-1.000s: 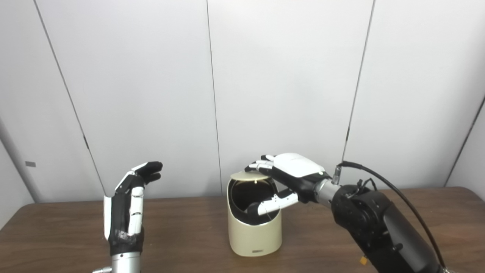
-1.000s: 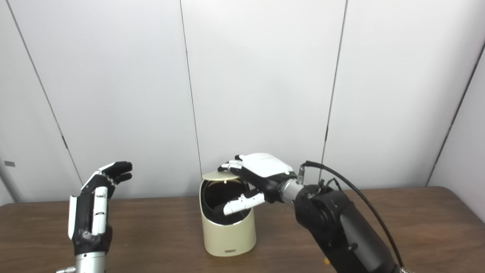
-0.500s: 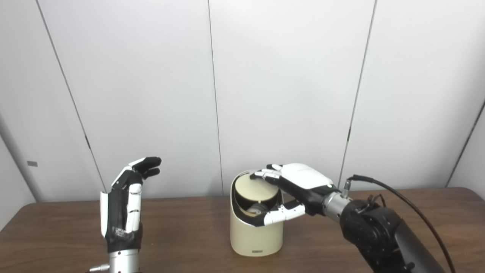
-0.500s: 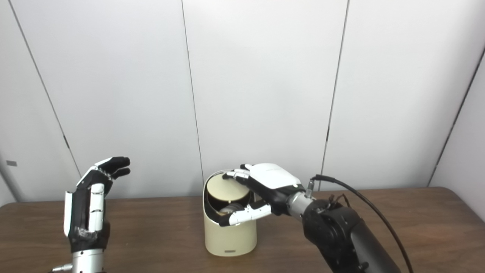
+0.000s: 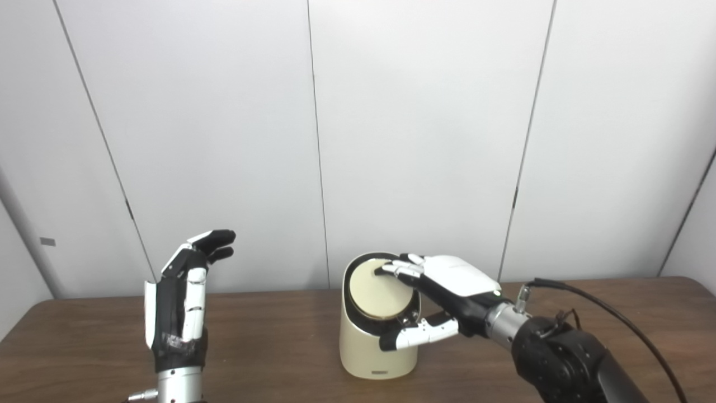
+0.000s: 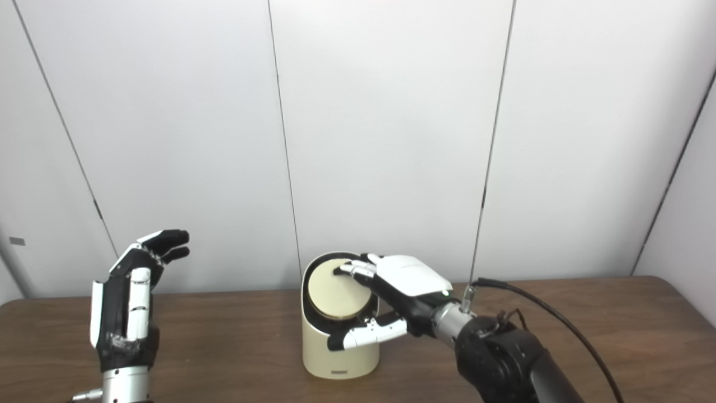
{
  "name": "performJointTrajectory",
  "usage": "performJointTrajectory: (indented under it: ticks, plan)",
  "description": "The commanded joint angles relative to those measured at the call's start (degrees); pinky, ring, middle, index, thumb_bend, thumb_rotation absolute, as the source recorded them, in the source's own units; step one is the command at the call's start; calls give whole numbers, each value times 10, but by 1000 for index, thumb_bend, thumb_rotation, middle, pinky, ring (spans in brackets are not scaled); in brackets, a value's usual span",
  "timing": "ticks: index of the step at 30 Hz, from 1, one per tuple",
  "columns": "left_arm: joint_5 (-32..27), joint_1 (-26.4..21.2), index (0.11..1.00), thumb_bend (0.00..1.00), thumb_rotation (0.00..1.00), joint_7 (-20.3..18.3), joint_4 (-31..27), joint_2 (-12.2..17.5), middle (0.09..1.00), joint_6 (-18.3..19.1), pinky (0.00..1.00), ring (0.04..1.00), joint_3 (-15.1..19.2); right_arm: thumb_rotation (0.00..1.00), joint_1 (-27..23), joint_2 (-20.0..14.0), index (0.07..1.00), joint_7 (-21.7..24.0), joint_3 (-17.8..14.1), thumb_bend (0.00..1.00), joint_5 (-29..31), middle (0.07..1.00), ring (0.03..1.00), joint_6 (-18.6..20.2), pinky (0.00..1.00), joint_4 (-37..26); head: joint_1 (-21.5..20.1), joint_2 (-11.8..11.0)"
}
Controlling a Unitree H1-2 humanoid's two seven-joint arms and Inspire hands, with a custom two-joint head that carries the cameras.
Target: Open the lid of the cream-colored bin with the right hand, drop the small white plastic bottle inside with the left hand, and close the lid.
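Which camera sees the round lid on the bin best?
Left eye view, narrowly: the lid faces it a bit more fully, down in the bin's dark rim. The right eye view shows the same lid, with the right hand's fingers likewise resting on it.

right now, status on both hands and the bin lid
Right hand open, fingers resting on the lid. Lid down flat in the cream bin. Left hand raised, open, empty. Bottle not in view. Nothing in the way.
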Motion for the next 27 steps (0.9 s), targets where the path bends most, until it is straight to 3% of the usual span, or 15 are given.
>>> performJointTrajectory:
  ticks: [1,15,23,27]
  plan:
    - [5,-16,654,480,837,-4,-24,4,697,-7,695,738,1,871,-3,-4,898,0,-4,917,7,922,1000,-1,1000,-13,-1,2]
    - [14,-18,655,477,840,0,-25,-2,697,-6,692,736,-1,802,1,-6,898,-11,-4,858,17,917,1000,-12,1000,-9,4,-1]
    - [19,-19,651,499,840,2,-25,-4,693,-4,691,735,0,769,18,-5,863,-50,-2,856,12,870,975,-43,1000,-17,4,-1]
    - [20,-20,651,494,847,1,-25,-4,695,-5,695,738,-1,802,31,-5,849,-66,5,894,-9,863,957,-57,1000,-30,4,-2]
